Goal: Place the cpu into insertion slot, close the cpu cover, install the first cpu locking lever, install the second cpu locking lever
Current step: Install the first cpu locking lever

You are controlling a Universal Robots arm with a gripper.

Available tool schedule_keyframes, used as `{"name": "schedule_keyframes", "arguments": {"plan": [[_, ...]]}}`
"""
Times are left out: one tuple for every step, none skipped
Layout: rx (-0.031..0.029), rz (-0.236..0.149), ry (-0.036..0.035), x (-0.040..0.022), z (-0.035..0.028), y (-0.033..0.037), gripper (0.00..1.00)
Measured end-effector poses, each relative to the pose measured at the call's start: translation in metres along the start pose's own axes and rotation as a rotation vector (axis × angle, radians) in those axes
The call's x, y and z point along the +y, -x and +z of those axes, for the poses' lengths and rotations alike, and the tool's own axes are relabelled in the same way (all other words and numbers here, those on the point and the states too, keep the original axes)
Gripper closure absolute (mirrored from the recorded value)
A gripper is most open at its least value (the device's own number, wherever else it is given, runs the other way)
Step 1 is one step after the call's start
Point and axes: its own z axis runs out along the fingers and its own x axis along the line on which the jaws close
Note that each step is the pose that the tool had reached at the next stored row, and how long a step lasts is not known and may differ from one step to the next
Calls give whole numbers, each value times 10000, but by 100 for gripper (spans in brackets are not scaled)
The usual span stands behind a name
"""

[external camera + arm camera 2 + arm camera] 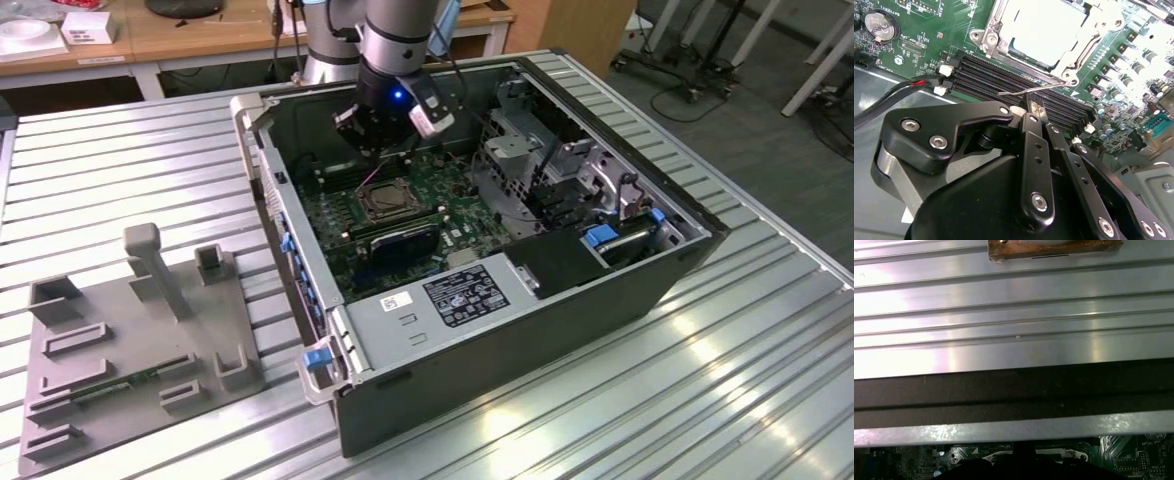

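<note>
The computer case (561, 330) lies open on the table, and my gripper (378, 150) reaches down into it, just above the insertion slot (384, 196) on the green board. In the second wrist view the cpu (1041, 25) sits in the slot, pale and silvery. The cpu cover (995, 37) lies flat over it and frames it. A thin wire locking lever (1039, 88) runs along the socket's edge beside the memory slots. My gripper (1032, 107) is shut, its tips right at that lever. I cannot tell whether they touch it.
Long black memory slots (1004, 75) lie between my fingers and the socket. A black and red cable (899, 90) and a coin battery (879, 26) are close by. Metal drive cages (561, 170) crowd the exterior view's right. A grey fixture plate (134, 330) lies outside the case.
</note>
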Motion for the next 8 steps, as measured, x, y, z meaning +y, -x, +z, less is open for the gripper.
{"name": "schedule_keyframes", "arguments": {"plan": [[0,0,-1,0,0,0,89],[1,0,-1,-1,0,0,89],[0,0,0,-2,0,0,89],[0,-1,0,-3,2,0,89],[1,-1,0,-4,3,0,89],[1,-1,-1,-5,5,1,89],[1,-1,-1,-7,9,2,89],[0,-1,1,-8,14,3,89]]}}
